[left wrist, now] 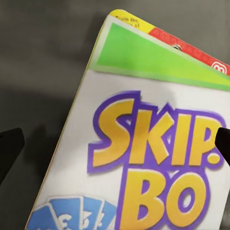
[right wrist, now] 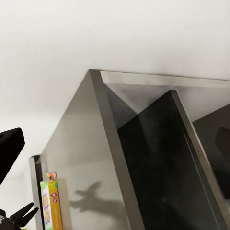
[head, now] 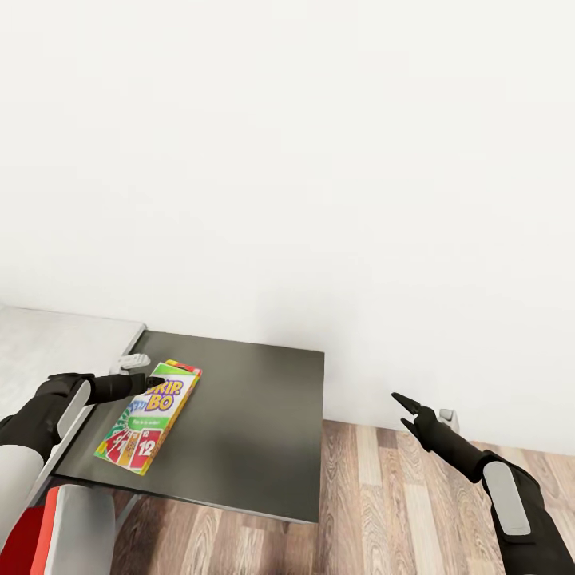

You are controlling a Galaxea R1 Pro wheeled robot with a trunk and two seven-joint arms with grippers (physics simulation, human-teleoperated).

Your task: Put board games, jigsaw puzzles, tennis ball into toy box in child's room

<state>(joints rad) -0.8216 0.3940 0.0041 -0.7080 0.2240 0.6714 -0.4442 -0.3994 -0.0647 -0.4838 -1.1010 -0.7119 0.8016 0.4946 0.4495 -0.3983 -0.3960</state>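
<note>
One board game (head: 148,417), a white and green Skip-Bo box with a red banner, lies flat on the low cabinet's dark grey top (head: 255,415). My left gripper (head: 150,384) hovers just over the box's far end, open. In the left wrist view the board game (left wrist: 143,143) spans the gap between the two dark fingertips (left wrist: 9,148). My right gripper (head: 403,410) hangs open over the wood floor, right of the cabinet and holding nothing. The right wrist view sees the board game (right wrist: 50,203) edge-on, with the left gripper (right wrist: 19,215) beside it. The toy box is out of view.
The table's pale grey top (head: 48,343) joins the cabinet on the left. The small white piece seen near that joint is part of my left wrist. A white wall (head: 319,200) stands right behind the cabinet. Wood-plank floor (head: 399,503) lies to the right.
</note>
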